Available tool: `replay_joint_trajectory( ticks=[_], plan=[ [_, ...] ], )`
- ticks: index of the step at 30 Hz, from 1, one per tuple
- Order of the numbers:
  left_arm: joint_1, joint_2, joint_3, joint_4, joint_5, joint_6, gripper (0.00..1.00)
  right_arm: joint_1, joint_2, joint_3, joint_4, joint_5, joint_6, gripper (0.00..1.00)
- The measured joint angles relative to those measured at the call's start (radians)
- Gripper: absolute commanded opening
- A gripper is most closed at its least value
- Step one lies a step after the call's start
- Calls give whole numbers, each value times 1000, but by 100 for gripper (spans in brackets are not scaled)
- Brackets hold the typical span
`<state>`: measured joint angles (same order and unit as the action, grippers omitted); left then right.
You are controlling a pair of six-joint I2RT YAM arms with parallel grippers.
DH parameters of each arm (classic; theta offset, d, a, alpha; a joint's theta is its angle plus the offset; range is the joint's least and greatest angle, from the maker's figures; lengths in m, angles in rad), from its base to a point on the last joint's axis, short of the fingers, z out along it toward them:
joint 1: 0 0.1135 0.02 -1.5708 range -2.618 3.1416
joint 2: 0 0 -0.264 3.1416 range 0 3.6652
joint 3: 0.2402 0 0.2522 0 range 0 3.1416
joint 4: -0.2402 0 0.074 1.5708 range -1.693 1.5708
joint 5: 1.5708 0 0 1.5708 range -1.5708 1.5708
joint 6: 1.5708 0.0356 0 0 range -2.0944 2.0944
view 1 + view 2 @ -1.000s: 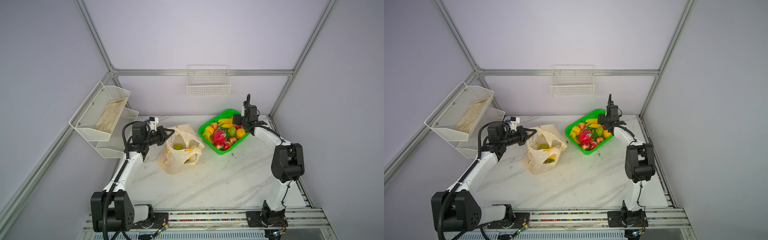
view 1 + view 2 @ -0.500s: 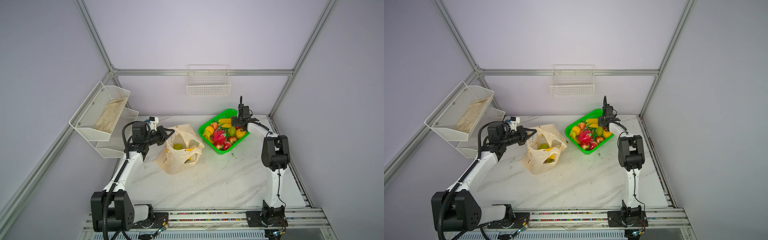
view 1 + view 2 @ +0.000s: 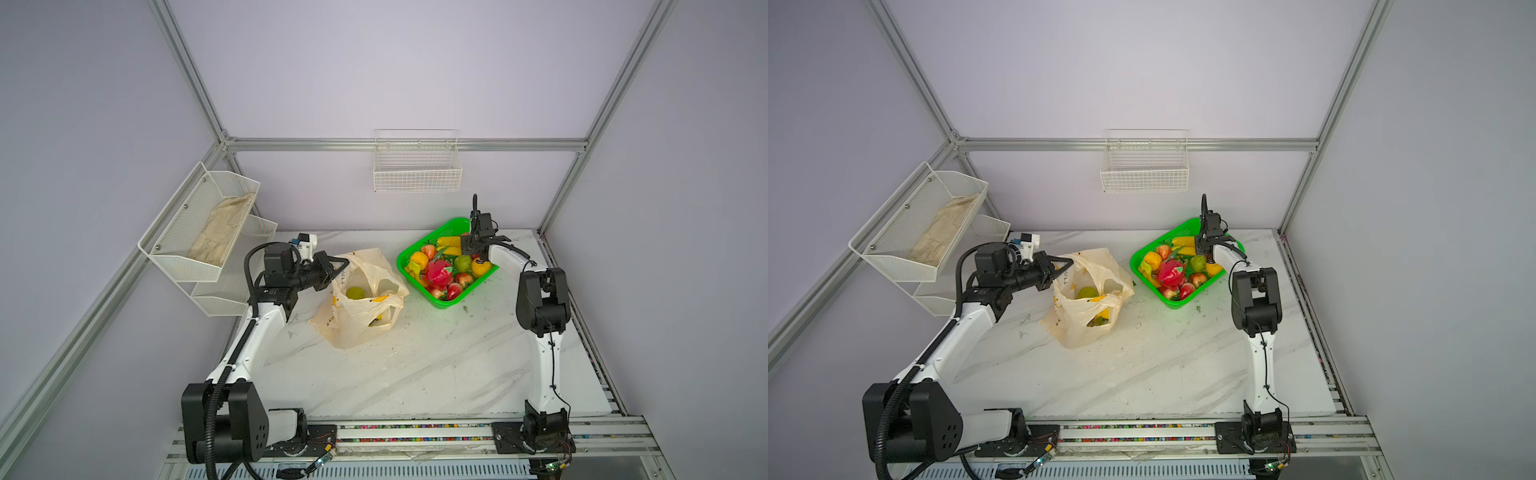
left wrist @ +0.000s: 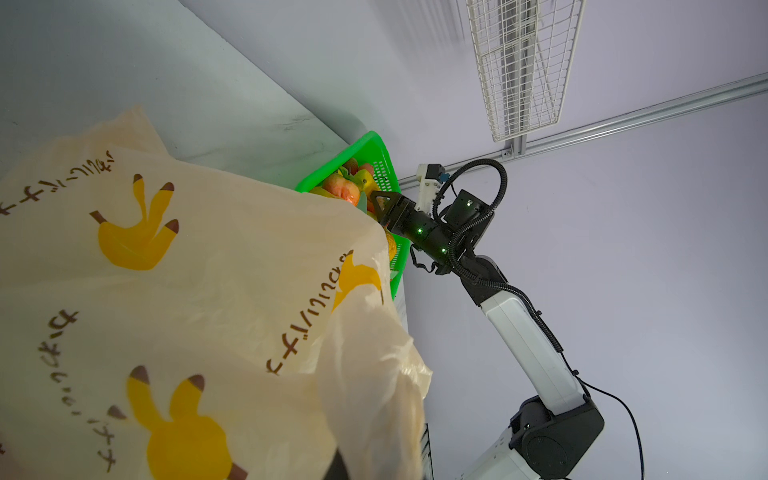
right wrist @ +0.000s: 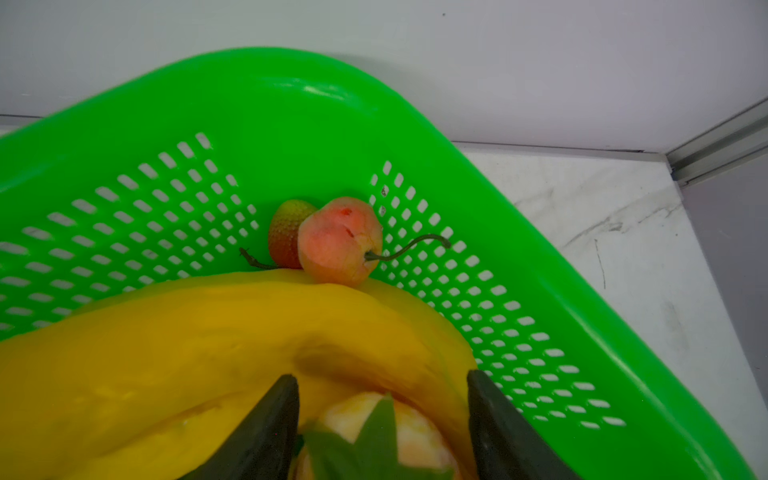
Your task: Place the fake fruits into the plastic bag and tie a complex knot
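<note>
The plastic bag (image 3: pixel 361 320) (image 3: pixel 1075 328) stands open at the table's middle left, with a green fruit (image 3: pixel 355 293) and yellow ones inside. My left gripper (image 3: pixel 337 266) is shut on the bag's raised edge. In the left wrist view the printed plastic (image 4: pixel 187 291) hides its jaws. Several fake fruits (image 3: pixel 438 272) fill the green basket (image 3: pixel 446 304). My right gripper (image 3: pixel 471 248) (image 5: pixel 382 399) reaches into the basket's far corner. It is open, its fingers either side of a pale orange fruit with green leaves (image 5: pixel 415 424), against a yellow banana (image 5: pixel 208 353). No knot shows.
A small pink fruit with a stem (image 5: pixel 338 243) and a lychee (image 5: pixel 284 237) lie against the basket's far wall. White mesh shelves (image 3: pixel 199 232) holding a pale cloth hang at the left. A white wire basket (image 3: pixel 417 166) is fixed on the back wall.
The right arm has folded in nearer the basket, and its gripper has shifted left and sunk among the fruits with the jaws narrowing. The left arm and the bag have not moved.
</note>
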<state>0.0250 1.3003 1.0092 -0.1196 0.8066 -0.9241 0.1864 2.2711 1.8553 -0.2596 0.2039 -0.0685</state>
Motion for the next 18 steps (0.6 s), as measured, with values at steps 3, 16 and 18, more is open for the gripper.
replay_joint_trajectory(
  ticks=[3,16,18],
  plan=[
    [0,0,0,0,0,0,0,0,0,2,-6,-5,-5,51],
    [0,0,0,0,0,0,0,13,-359,-280,109,-213,68,35],
    [0,0,0,0,0,0,0,41,-496,-372,175,-269,93,35]
  ],
)
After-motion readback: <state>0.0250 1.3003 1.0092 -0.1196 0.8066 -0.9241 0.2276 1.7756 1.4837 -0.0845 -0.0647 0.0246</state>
